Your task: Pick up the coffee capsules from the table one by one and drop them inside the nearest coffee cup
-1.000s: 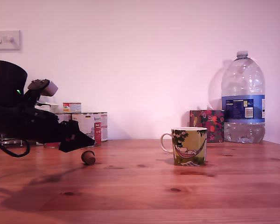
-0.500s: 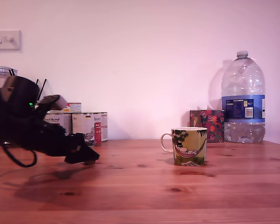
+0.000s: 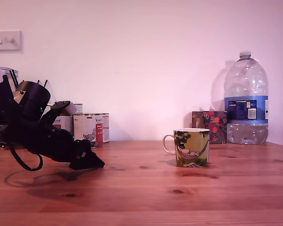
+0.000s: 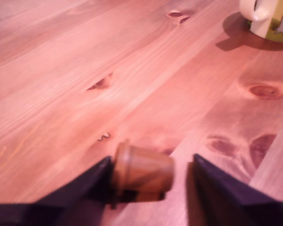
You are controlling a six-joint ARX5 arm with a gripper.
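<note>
- At the exterior view's left, the black arm (image 3: 33, 132) leans down and forward, with its gripper (image 3: 90, 162) low over the wooden bench (image 3: 179, 197); a light switch (image 3: 5, 40) sits on the wall above it.
- In the wrist view the gripper (image 4: 151, 188) has its two dark fingers (image 4: 89, 183) apart, one on each side of the coffee capsule (image 4: 142, 172).
- The capsule is a small brown pod lying on its side on the bench (image 4: 61, 70). Its rim end touches or nearly touches one finger, and there is a clear gap to the other finger, so it is not clamped.
- In the exterior view the capsule cannot be seen, since the gripper hides it.
- Behind the arm, labelled tin cans (image 3: 89, 128) stand in a row near the wall.
- Further toward the exterior view's right, well apart from the gripper, the coffee cup (image 3: 190, 147) stands upright on the bench, its white handle toward the arm; the wrist view shows only its handle and base (image 4: 266, 18) at the frame's edge.
- Behind the cup are a dark flowered box (image 3: 210, 126) and, at the far right, a big clear water bottle (image 3: 245, 100) with a blue label.
</note>
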